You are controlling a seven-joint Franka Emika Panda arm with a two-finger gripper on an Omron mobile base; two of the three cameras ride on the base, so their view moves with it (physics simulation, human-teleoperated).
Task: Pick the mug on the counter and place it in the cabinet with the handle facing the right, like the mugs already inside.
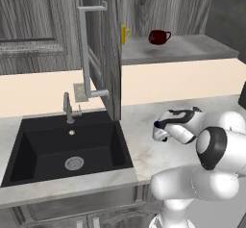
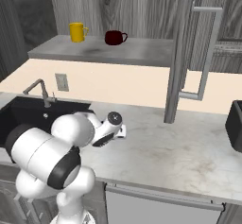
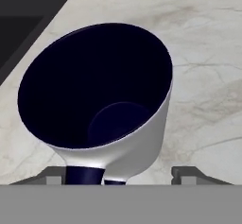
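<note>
A simulated kitchen with dark grey wood-grain walls and a cream backsplash surrounds the pale grey-white marbled stone bench point(image 1: 144, 140), seen first from the left base view. A black rectangular sink point(image 1: 67, 147) with a grey faucet point(image 1: 68, 107) is cut into the bench on the left. Above it hangs the dark grey wood-grain wall cabinet point(image 1: 113, 49), its tall door swung open and carrying a long silver bar pull point(image 1: 86, 49). On the flat grey shelf point(image 1: 178, 49) stand a slim yellow mug point(image 1: 124, 34), partly hidden by the door, and a squat dark red mug point(image 1: 158, 36) just to its right. The white arm reaches low over the bench right of the sink, and its gripper point(image 1: 161, 132) hangs close to the stone.

In the right base view the same cabinet shelf point(image 2: 118, 50) holds the yellow mug point(image 2: 77, 31) and the red mug point(image 2: 114, 37), both with handles to the right. The open door with its bar pull point(image 2: 208, 53) stands right of them. The gripper point(image 2: 120, 131) sits low over the bench point(image 2: 179, 147), just right of the sink point(image 2: 33, 114); whatever lies beneath it is hidden by the hand.

In the hand view the small white cylindrical mug with dark navy interior point(image 3: 101, 95) is very close to the camera, resting on the marbled bench point(image 3: 208, 53), with its navy handle at the lower edge. The two dark fingertips point(image 3: 186, 173) stand apart on either side of the mug's handle, so the jaws are spread and not yet pinching it. A corner of the black sink point(image 3: 23, 10) shows at upper left.
</note>
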